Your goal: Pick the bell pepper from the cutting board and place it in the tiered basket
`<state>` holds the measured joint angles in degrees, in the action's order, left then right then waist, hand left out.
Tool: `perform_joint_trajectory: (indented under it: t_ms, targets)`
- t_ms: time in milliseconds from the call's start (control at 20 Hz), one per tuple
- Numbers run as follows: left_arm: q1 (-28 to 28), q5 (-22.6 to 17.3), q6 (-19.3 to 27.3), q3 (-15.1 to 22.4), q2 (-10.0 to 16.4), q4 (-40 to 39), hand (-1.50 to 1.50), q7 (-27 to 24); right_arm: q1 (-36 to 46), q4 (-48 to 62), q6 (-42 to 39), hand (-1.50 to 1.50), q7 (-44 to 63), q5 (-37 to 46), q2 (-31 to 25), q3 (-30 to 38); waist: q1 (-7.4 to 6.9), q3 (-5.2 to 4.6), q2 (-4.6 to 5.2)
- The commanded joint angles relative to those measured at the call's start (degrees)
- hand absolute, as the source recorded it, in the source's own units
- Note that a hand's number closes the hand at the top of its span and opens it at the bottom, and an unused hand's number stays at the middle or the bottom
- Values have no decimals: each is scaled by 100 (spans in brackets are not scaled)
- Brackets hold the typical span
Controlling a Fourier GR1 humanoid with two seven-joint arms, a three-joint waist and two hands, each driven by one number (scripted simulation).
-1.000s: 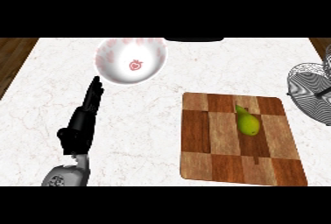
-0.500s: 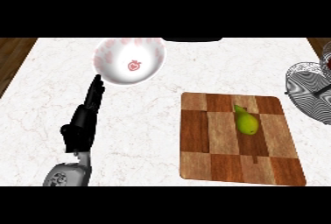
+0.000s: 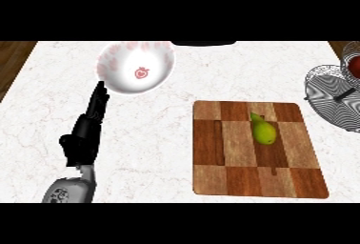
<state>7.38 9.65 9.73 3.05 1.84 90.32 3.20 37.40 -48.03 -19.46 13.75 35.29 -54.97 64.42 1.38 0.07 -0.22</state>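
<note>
The left robot hand (image 3: 88, 125) is seen at the left of the surface (image 3: 155, 138), its fingers held straight and together, pointing away toward a white bowl (image 3: 135, 66); nothing is grasped in it, and its pose is judged to be one of rest, well apart from the task's things. No right robot hand is shown. The pepper (image 3: 264, 132), green and elongated, is laid on the board (image 3: 255, 148), in its upper middle, with its stem end turned away; it is thus kept where the task wants it taken from. The basket (image 3: 334, 100) is cut by the right edge, just beside the board's far corner, with something red in its upper tier. Because the pepper lies nearer the right, a reach from that side is judged the handier.
</note>
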Motion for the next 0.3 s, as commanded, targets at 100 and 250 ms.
perform_joint_trajectory:
  t_ms: [100,250]
  targets:
    - [-222,74,111,-16,-24,14,0,-119,-1632,594,-876,-150,-1070,-726,-699,1282,136,12,-17]
    - [-40,-260,-256,-381,369,87,0,75,-2259,1038,-1294,-150,-1401,-1025,-993,1793,106,8,-11]
